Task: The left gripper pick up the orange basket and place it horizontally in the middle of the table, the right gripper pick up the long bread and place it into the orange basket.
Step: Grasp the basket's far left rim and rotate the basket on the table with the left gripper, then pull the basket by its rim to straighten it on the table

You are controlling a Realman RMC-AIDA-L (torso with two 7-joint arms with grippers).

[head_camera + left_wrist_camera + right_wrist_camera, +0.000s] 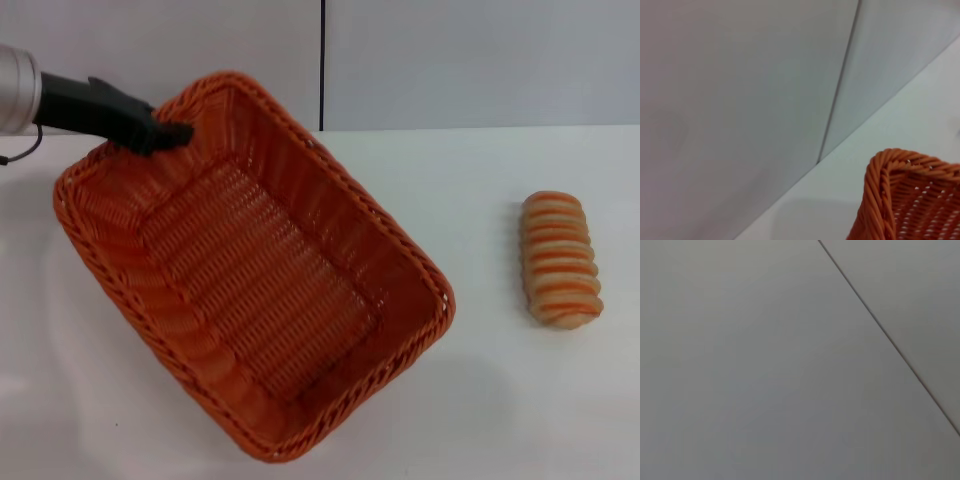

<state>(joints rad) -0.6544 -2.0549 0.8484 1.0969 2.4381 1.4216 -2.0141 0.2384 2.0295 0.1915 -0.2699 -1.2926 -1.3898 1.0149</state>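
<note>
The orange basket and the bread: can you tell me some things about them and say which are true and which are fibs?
1. The long bread is inside the orange basket. False: it lies on the table, apart from the basket.
2. The left gripper is at the basket's far rim. True.
3. The basket is empty. True.
4. The basket is blue. False: it is orange.
5. The right gripper holds the bread. False: it is not in view.

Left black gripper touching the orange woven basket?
Touching. Head view: the left gripper sits on the far rim of the orange woven basket, no gap visible.
</note>
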